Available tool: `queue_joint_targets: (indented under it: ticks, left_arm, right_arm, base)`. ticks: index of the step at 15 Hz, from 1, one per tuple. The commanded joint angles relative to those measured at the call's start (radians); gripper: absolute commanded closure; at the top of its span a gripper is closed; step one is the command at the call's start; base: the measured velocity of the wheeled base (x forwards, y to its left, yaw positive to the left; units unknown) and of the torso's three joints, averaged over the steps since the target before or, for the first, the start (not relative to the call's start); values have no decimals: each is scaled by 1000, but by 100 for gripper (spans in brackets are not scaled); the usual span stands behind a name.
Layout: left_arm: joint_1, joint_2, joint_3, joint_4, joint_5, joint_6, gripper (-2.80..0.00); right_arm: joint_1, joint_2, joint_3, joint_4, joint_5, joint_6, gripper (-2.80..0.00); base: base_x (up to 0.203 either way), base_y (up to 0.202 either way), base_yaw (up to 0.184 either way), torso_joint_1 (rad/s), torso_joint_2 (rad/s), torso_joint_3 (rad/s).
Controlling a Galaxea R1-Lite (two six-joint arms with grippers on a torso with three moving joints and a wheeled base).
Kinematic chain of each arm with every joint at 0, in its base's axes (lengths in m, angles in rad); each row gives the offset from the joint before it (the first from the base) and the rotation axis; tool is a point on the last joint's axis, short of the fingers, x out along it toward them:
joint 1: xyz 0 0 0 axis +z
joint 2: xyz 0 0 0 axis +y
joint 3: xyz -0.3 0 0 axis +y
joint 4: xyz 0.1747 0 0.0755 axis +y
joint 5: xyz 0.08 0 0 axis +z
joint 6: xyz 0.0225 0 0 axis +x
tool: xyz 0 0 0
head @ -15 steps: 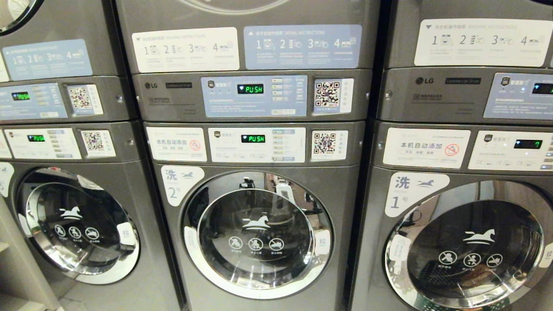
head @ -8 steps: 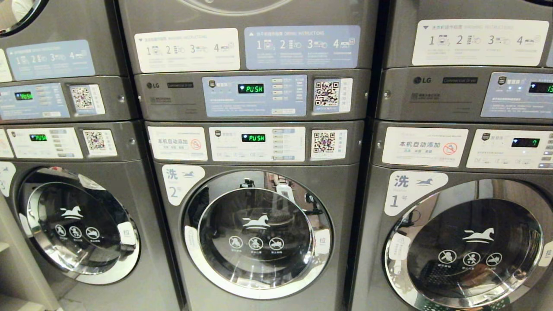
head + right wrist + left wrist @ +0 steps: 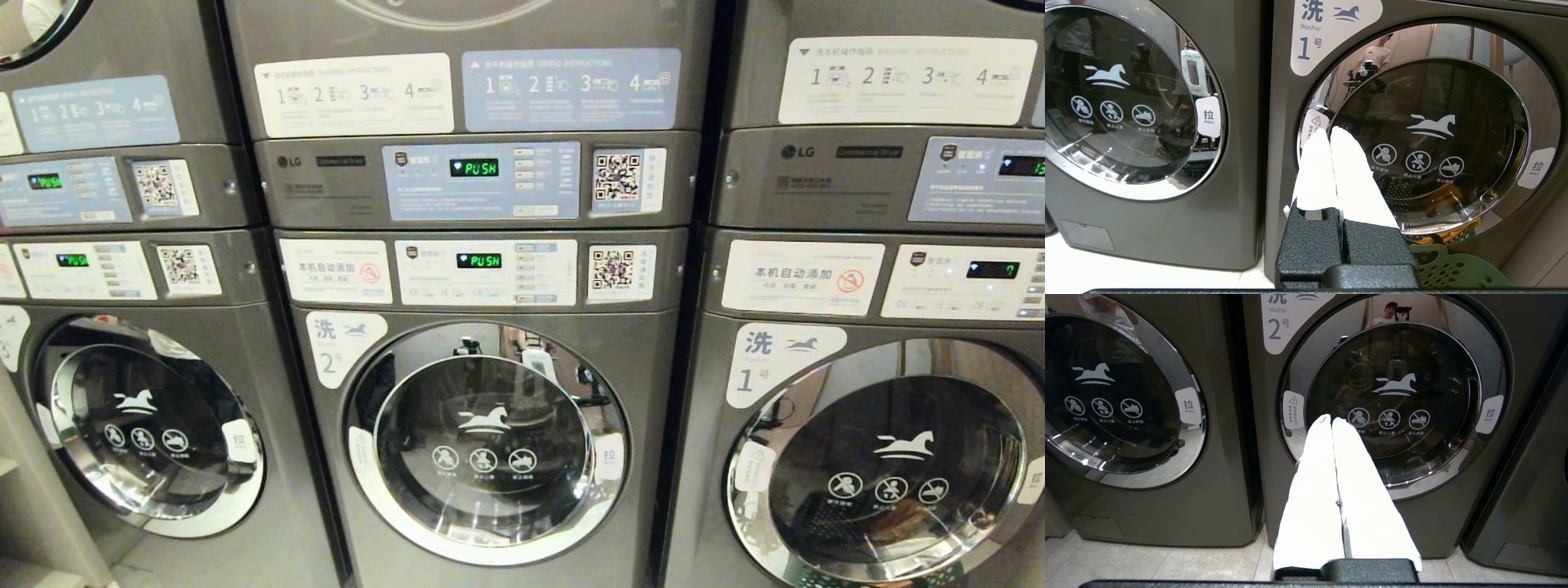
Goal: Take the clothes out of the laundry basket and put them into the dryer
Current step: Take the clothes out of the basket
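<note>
Three stacks of grey machines fill the head view. Each has a dryer on top, and the middle dryer's panel [image 3: 482,180] reads PUSH. Only the lower rim of its door [image 3: 445,8] shows. My left gripper [image 3: 1331,420] is shut and empty, its white fingers pressed together in front of washer 2's closed door [image 3: 1396,400]. My right gripper [image 3: 1329,131] is also shut and empty, before washer 1's closed door [image 3: 1433,139]. A green perforated laundry basket [image 3: 1453,271] stands low beside the right gripper, at the foot of washer 1. No clothes show directly. Neither arm is in the head view.
Washer 2 [image 3: 490,441] is straight ahead, washer 1 [image 3: 882,465] to the right and a third washer [image 3: 147,425] to the left, all with doors closed. Pale tiled floor [image 3: 1147,563] lies before them. A person is reflected in the door glass [image 3: 1376,55].
The whole head picture has shifted very slightly, so the camera moved a touch. The machines have not moved.
</note>
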Motion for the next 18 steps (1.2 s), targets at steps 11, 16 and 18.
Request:
queue_joint_targets:
  ticks: [11, 16, 18]
  left_arm:
    - [0, -2, 0, 0, 0, 1, 0]
    - [0, -2, -1, 0, 0, -2, 0]
    - [0, -2, -1, 0, 0, -2, 0]
  right_arm:
    - [0, -2, 0, 0, 0, -6, 0]
    - [0, -2, 0, 0, -1, -8, 0]
    - [0, -2, 0, 0, -1, -8, 0]
  base:
    - [0, 0, 0, 0, 0, 0]
    - [0, 0, 0, 2, 2, -87]
    - [0, 0, 0, 2, 4, -186]
